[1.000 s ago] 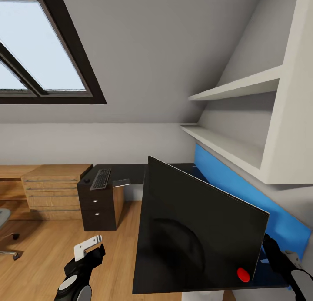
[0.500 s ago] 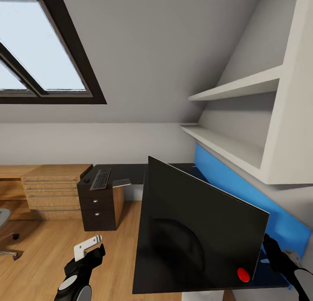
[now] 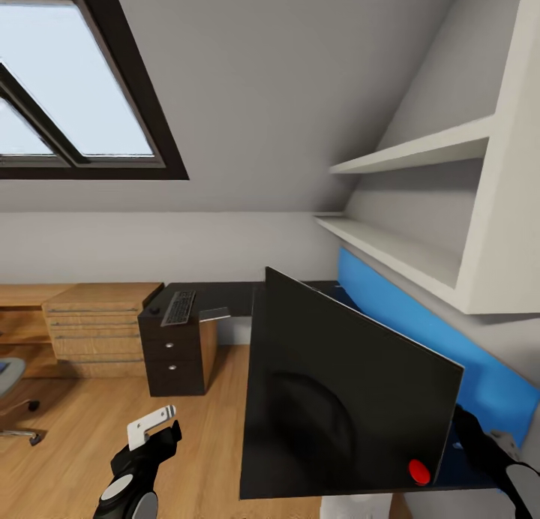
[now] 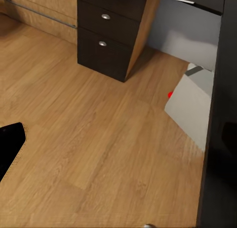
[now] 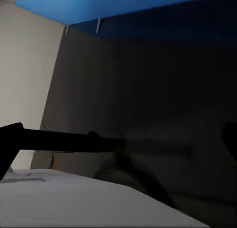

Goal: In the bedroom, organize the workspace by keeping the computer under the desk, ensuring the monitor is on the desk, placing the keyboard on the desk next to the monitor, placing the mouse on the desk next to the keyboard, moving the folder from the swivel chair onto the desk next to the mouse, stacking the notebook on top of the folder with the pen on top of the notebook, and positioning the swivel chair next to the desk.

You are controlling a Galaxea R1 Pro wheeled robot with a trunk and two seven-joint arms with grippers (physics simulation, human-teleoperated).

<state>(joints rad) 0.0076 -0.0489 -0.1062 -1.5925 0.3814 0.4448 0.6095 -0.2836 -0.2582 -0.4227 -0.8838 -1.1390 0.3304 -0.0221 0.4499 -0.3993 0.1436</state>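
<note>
Nearest the camera: left gripper (image 3: 154, 423) raised over bare wood floor (image 3: 82, 436), black fingers wide open, nothing held. Right gripper (image 3: 495, 448) tucked behind the monitor's lower far edge; jaw opening and hold impossible to tell. Monitor (image 3: 345, 399) tilted, screen toward the camera, low edge over the near wing of the desk (image 3: 225, 298), apparently mid-placement. Computer (image 4: 195, 102) on the floor under that wing, red light showing. Farther off: keyboard (image 3: 178, 307) flat on the drawer end, mouse (image 3: 154, 309) just beside it. Far left: swivel chair (image 3: 11, 399), well apart from the desk, yet to be brought in.
</note>
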